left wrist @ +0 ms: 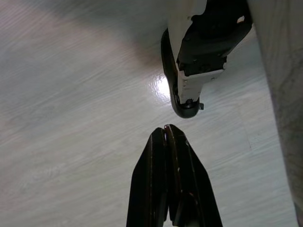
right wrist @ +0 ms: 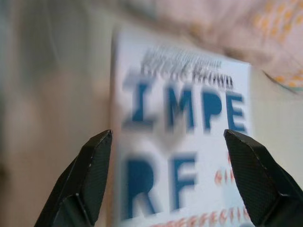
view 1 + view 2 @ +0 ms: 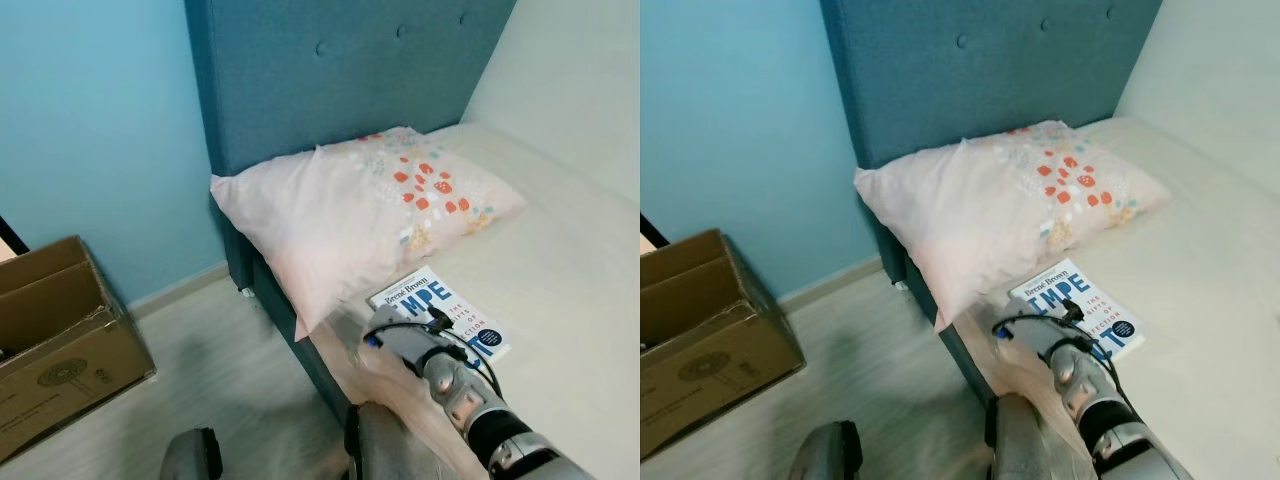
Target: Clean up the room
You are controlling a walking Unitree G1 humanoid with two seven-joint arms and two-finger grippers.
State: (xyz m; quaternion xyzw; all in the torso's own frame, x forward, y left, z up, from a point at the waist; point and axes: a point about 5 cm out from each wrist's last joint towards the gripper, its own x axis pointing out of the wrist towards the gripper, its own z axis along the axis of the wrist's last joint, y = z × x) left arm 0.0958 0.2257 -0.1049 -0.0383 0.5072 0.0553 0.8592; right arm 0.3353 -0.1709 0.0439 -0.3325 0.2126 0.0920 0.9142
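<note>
Book (image 3: 447, 311): lower cover was hidden behind the right arm (image 3: 455, 375); its lettering was blurred in the right wrist view.
Cardboard box (image 3: 55, 340): was cut off at the left edge.
Pillow (image 3: 350, 205): was blurred in the right wrist view.
Left gripper (image 1: 166, 142): its base was cut off at the frame edge.

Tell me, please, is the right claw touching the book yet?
Cannot tell. In the right wrist view the right claw is open, one finger on each side of the blurred book, but neither contact nor gap shows plainly.
</note>
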